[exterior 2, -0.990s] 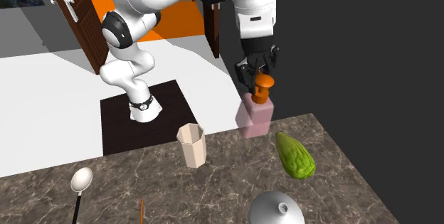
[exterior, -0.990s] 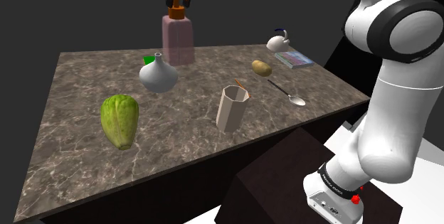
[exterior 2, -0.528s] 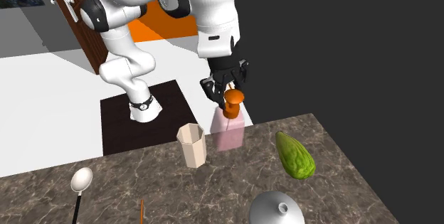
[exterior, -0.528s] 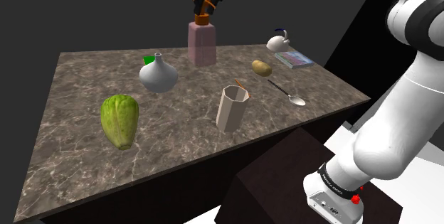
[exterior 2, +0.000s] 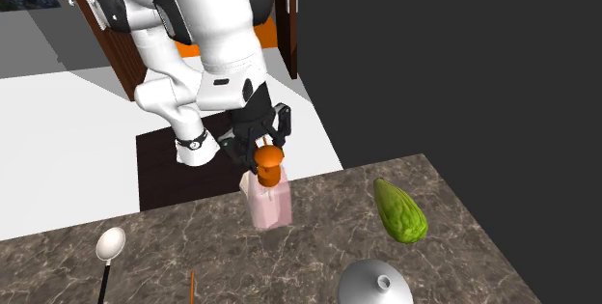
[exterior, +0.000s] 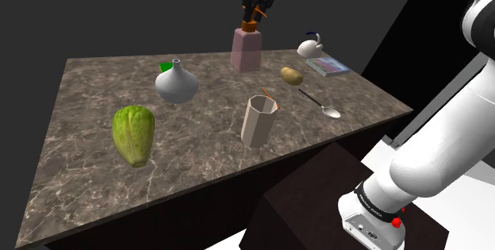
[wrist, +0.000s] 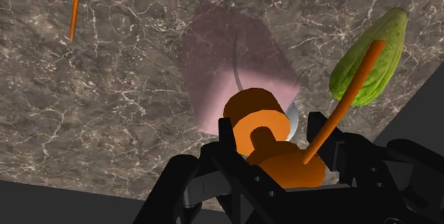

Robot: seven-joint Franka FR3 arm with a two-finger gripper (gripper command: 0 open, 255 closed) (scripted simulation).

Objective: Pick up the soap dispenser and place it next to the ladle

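Clamping orange pump [wrist: 257, 124] | gripper [exterior 2: 267, 146] closed on translucent pink boxy soap dispenser [exterior: 246, 51] | over veined marble table [exterior: 198, 149]

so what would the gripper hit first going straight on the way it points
The gripper is shut on the orange pump of the soap dispenser, so the bottle leads. Beyond it the wrist view shows bare marble tabletop, so the bottle's base would probably touch that first; the gap is unclear.

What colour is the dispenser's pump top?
Orange pump top, on the pink soap dispenser; clearest in wrist view.
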